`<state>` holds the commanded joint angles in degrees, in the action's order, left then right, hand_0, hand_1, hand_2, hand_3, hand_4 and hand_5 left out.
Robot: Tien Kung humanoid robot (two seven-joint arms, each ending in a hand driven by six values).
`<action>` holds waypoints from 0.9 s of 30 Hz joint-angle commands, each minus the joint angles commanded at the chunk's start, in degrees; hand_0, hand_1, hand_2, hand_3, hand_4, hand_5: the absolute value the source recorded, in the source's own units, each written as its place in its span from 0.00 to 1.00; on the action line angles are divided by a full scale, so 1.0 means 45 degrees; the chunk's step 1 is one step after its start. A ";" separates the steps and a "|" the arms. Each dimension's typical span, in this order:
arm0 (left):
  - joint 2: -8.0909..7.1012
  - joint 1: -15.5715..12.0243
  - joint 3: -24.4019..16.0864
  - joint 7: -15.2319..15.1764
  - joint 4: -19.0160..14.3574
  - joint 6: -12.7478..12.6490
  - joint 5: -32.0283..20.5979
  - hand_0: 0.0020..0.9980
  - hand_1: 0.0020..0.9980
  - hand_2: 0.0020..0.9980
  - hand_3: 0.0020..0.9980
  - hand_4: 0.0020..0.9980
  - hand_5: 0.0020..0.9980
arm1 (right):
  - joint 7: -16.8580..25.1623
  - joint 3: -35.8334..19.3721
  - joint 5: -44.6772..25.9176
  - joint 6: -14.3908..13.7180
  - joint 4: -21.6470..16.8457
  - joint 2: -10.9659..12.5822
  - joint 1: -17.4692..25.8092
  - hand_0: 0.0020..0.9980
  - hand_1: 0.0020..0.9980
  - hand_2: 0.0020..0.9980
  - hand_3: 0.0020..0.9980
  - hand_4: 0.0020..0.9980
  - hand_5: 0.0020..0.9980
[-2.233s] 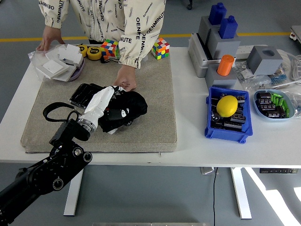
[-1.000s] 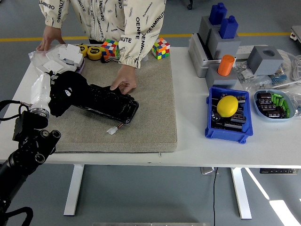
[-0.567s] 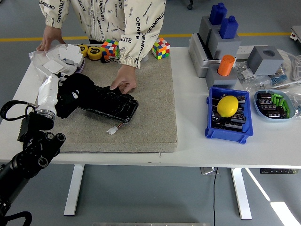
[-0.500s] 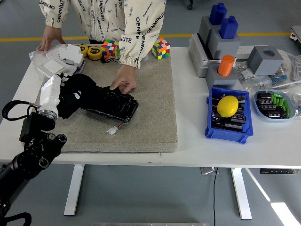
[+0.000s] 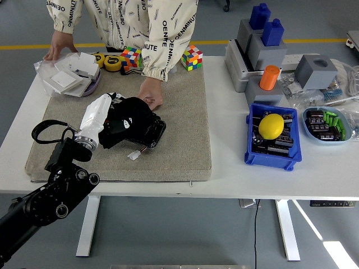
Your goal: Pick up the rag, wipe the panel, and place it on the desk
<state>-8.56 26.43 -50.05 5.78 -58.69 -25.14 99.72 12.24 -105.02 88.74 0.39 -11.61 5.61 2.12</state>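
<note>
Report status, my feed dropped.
Left hand shut on rag, pressed over panel. Right hand not visible. Person's hand steadies panel's far edge.

You see a soft, matt black cloth rag (image 5: 128, 120) bunched over a glossy black plastic panel (image 5: 152, 128); beneath them a rough, felt-like beige mat (image 5: 179, 129) on the smooth white table (image 5: 235, 168); the left hand (image 5: 100, 115) wears a smooth white shell; the blue bin (image 5: 255, 152) looks like hard plastic.

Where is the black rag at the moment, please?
In the head view the rag lies left of centre on the panel, under the left hand, just below the person's hand.
</note>
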 joint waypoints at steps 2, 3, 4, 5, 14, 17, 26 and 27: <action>-0.0051 0.0010 0.0387 0.0048 -0.0240 0.0036 -0.0093 0.25 0.32 0.39 0.56 0.70 0.00 | 0.0004 -0.0006 -0.0019 0.0004 -0.0009 -0.0011 0.0002 0.54 0.56 0.49 0.52 0.88 0.35; -0.0064 0.0015 0.0576 0.0055 -0.0347 0.0047 -0.0138 0.24 0.32 0.39 0.56 0.70 0.00 | 0.0005 -0.0005 -0.0022 0.0008 -0.0013 -0.0015 0.0000 0.54 0.56 0.49 0.52 0.88 0.36; -0.0068 0.0022 0.0715 0.0061 -0.0411 0.0056 -0.0170 0.24 0.32 0.39 0.56 0.70 0.00 | 0.0005 -0.0008 -0.0026 0.0010 -0.0015 -0.0018 -0.0001 0.54 0.56 0.49 0.52 0.88 0.36; -0.0069 0.0027 0.0796 0.0066 -0.0444 0.0061 -0.0188 0.24 0.32 0.39 0.56 0.70 0.00 | 0.0005 -0.0012 -0.0029 0.0012 -0.0017 -0.0021 -0.0002 0.54 0.56 0.49 0.52 0.88 0.36; -0.0013 0.0181 0.1444 0.0205 -0.0658 0.0097 -0.0179 0.24 0.32 0.39 0.56 0.70 0.00 | 0.0005 0.0021 -0.0089 0.0012 -0.0037 -0.0028 0.0006 0.54 0.56 0.49 0.52 0.88 0.35; 0.0076 0.0267 0.1137 0.0192 -0.0379 0.0070 -0.0058 0.24 0.31 0.39 0.56 0.70 0.00 | 0.0003 0.0064 -0.0113 0.0012 -0.0041 -0.0027 -0.0002 0.54 0.56 0.49 0.52 0.88 0.35; 0.0235 0.0624 -0.0567 0.0115 0.1150 -0.0133 0.0770 0.24 0.31 0.39 0.56 0.70 0.00 | -0.0004 -0.0057 -0.0064 -0.0001 -0.0028 -0.0061 0.0003 0.54 0.56 0.49 0.52 0.89 0.35; 0.0244 0.0655 -0.0741 0.0099 0.1299 -0.0151 0.0827 0.24 0.31 0.39 0.56 0.70 0.00 | -0.0007 -0.0061 -0.0056 -0.0001 -0.0026 -0.0059 0.0006 0.54 0.56 0.49 0.52 0.89 0.35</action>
<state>-7.46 29.38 -53.39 6.22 -52.85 -25.82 103.44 12.21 -105.29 88.49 0.38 -11.72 5.34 2.15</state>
